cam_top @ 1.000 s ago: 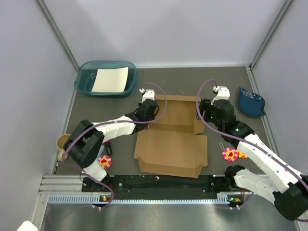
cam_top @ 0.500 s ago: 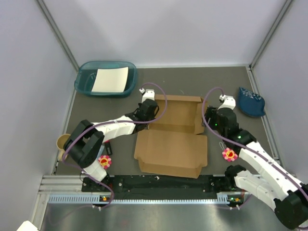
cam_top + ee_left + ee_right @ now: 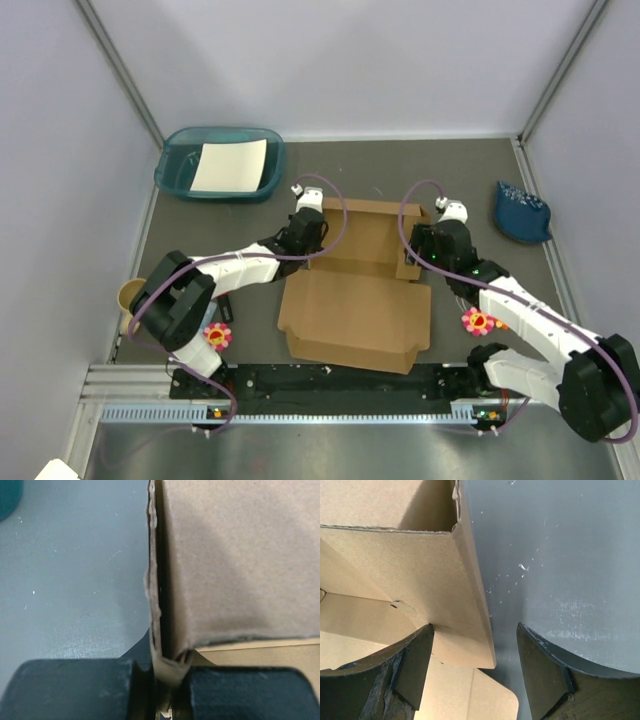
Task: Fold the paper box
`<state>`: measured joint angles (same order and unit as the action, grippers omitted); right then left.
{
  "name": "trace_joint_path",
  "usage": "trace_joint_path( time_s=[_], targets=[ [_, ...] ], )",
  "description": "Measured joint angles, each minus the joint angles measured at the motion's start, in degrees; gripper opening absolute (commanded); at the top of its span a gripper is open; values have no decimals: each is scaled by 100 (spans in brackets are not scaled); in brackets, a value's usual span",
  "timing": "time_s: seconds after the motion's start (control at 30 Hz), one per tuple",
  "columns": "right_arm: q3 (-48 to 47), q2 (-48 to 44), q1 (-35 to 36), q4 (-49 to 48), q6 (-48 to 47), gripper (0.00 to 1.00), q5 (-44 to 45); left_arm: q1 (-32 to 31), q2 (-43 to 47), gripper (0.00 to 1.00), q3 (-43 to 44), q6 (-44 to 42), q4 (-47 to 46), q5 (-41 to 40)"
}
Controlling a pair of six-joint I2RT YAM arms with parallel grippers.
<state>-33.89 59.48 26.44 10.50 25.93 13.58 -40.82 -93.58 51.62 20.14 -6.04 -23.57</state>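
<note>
Box (image 3: 355, 300) lies partly folded in the middle of the table (image 3: 200, 240). Left claw (image 3: 162, 674) is pinched tight on its left wall; right claw (image 3: 474, 636) stands open astride the right wall.

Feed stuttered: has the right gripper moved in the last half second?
Yes. The right gripper has shifted left, away from the dark blue speckled object, and its open jaws now straddle the right flap of the brown cardboard paper box.

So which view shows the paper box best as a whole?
Top external: the whole paper box is visible. Left wrist shows only a wall edge pinched in the left tool; right wrist only a corner flap inside the open right tool.
</note>
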Motion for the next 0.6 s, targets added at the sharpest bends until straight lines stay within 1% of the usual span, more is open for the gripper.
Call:
trace_joint_path(
  time_s=[0.23, 0.6],
  targets=[
    [-107, 310, 0, -247, -66, 67, -245, 28, 37, 0, -94, -83, -164, 109],
    [-31, 413, -17, -796, -79, 67, -769, 39, 37, 0, -96, -144, -197, 262]
  ],
)
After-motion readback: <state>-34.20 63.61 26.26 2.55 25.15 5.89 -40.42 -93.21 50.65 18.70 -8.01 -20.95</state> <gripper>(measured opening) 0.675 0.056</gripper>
